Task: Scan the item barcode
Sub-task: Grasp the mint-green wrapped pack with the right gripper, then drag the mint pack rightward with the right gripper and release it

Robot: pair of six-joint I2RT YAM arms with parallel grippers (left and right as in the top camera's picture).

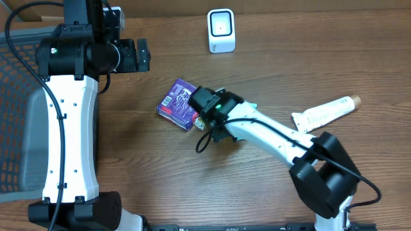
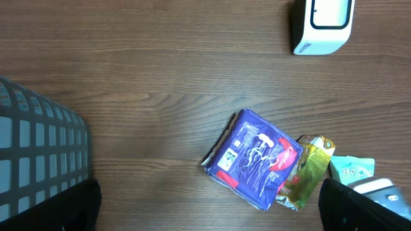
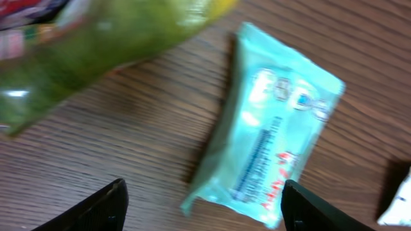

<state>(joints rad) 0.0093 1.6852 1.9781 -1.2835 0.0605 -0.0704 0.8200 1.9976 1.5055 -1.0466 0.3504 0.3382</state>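
Teal packet (image 3: 270,147) lying loose, beneath spread right tool (image 3: 202,208)

purple packet (image 1: 177,102), green pouch (image 2: 308,171), teal packet (image 3: 271,153), white scanner (image 1: 221,31)

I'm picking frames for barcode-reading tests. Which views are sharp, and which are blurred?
Overhead: sharp and evenly lit, though print on the purple packet is tiny. Left wrist: sharp, its artwork clear. Right wrist: blurred; print on the teal packet is smeared, the green packet a formless smudge.
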